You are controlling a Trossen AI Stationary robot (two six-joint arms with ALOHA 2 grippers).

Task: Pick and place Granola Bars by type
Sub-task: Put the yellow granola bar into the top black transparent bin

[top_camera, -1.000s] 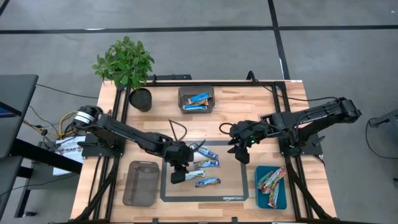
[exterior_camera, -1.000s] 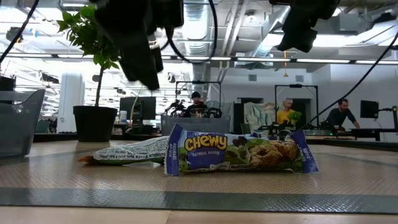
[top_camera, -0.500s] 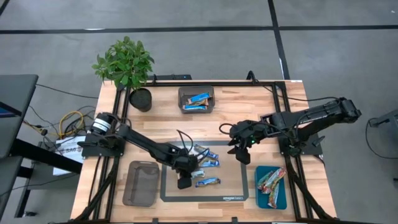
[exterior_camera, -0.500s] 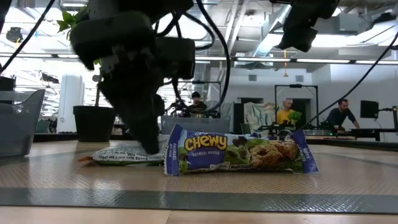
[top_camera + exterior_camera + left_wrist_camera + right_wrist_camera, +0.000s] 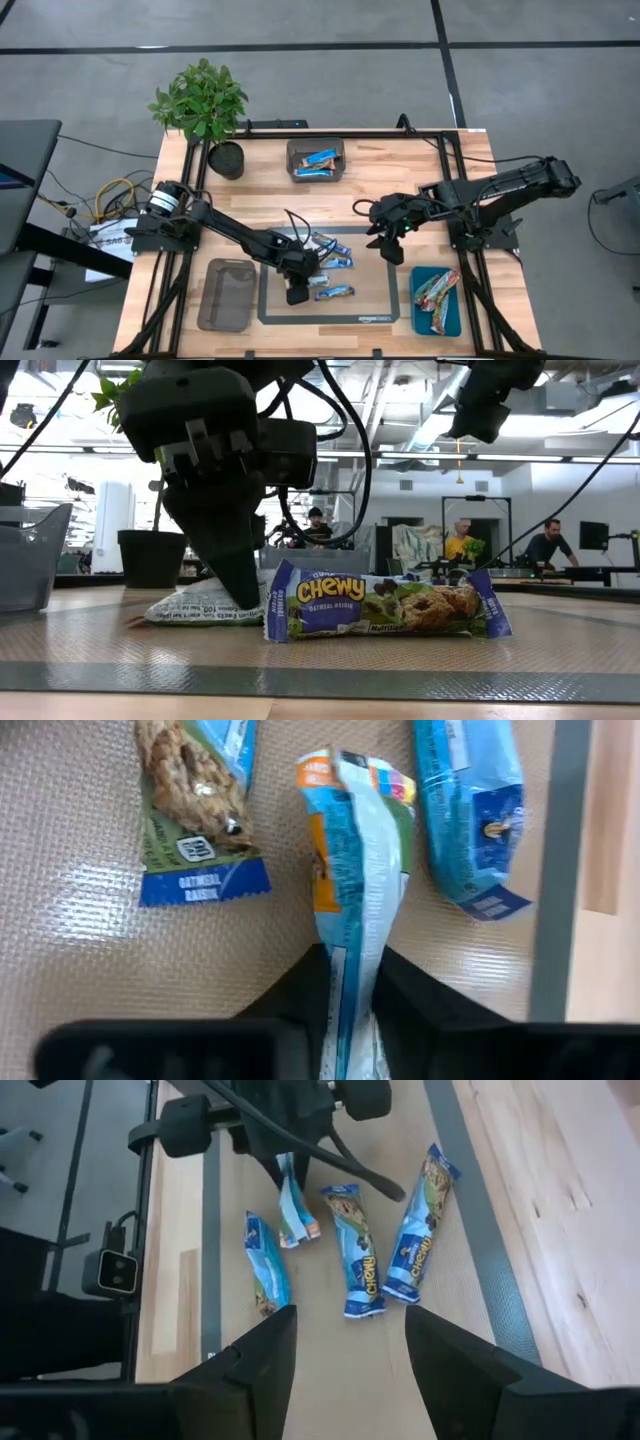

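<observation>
Several granola bars lie on the grey mat point(image 5: 375, 300). My left gripper point(image 5: 297, 287) is down on the mat and shut on a light blue, white and orange bar point(image 5: 352, 850), which also shows in the high view point(image 5: 318, 279). Beside that bar lie a green oatmeal raisin bar point(image 5: 195, 810) and a blue bar point(image 5: 465, 810). In the low view a Chewy bar point(image 5: 385, 605) lies flat in front of the held bar point(image 5: 200, 605). My right gripper point(image 5: 390, 245) hovers open above the mat's far right part, with nothing between its fingers point(image 5: 250, 1380). My left gripper pinches the light blue bar by its two long edges point(image 5: 350, 935), in the half nearer the wrist, between its two fingers point(image 5: 300, 990). The wrapper is squeezed narrow there. The fingers slant down from above and from the table's left. The bar's underside stays on the mat.
A grey bin point(image 5: 315, 160) holding blue bars stands at the far middle, another grey bin point(image 5: 225, 293) left of the mat. A teal tray point(image 5: 450, 318) with bars sits at the near right. A potted plant point(image 5: 205, 105) stands at the far left corner.
My left gripper has gone down and toward the table's near right, onto the light blue bar on the mat. The bar's wrapper now stands a little taller beside the fingers than half a second ago.
</observation>
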